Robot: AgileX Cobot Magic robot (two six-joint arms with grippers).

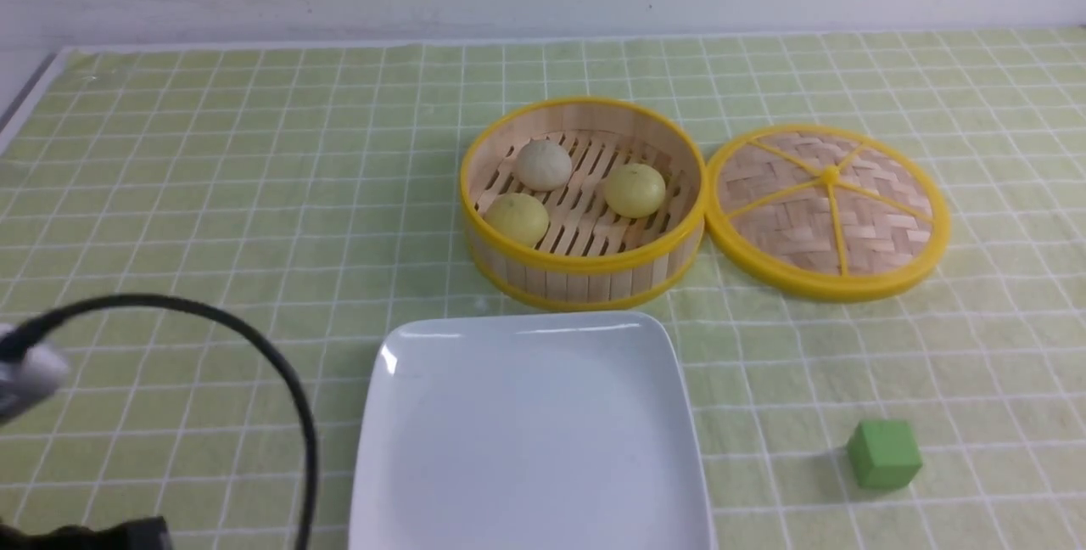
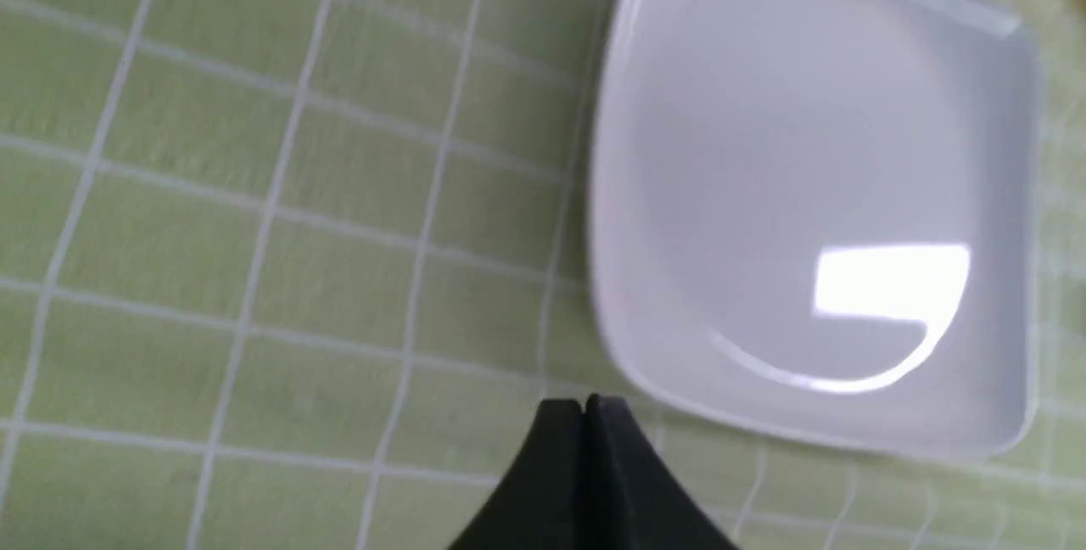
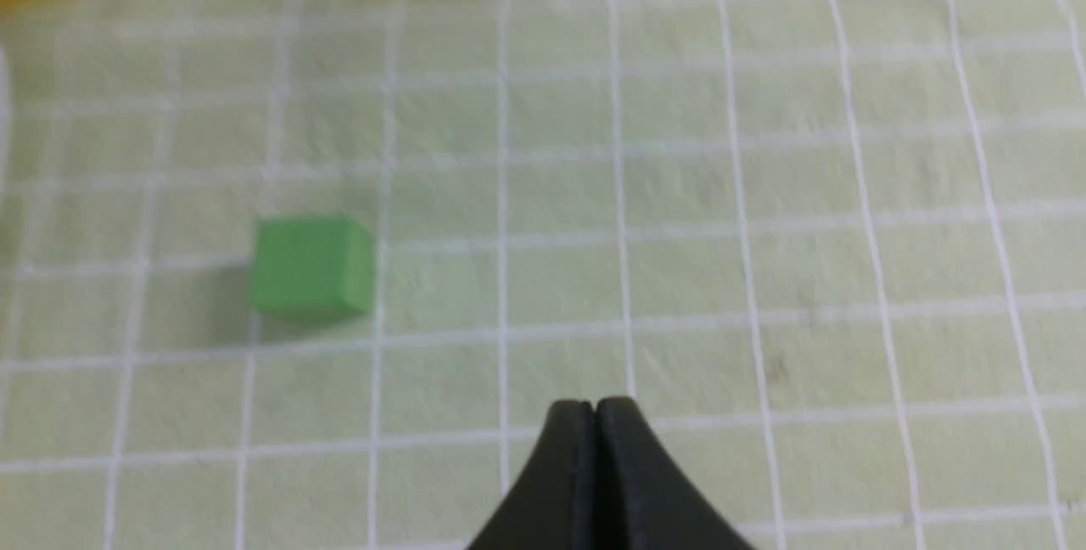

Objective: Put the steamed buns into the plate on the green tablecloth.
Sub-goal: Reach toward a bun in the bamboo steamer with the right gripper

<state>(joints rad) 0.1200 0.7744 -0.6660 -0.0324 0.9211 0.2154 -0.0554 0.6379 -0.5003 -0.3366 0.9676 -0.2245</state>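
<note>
Three steamed buns lie in the bamboo steamer basket (image 1: 585, 266): an off-white one (image 1: 544, 165) at the back, a pale yellow one (image 1: 517, 218) at the front left and a pale yellow one (image 1: 635, 189) at the right. The white square plate (image 1: 530, 431) sits empty on the green tablecloth (image 1: 212, 193), just in front of the basket. My left gripper (image 2: 584, 404) is shut and empty, above the cloth beside the plate (image 2: 814, 193). My right gripper (image 3: 593, 406) is shut and empty above bare cloth. Neither gripper's fingers show in the front view.
The round woven lid (image 1: 827, 210) lies flat to the right of the basket. A green cube (image 1: 884, 453) sits at the front right, also in the right wrist view (image 3: 312, 266). A black cable (image 1: 254, 346) loops at the front left.
</note>
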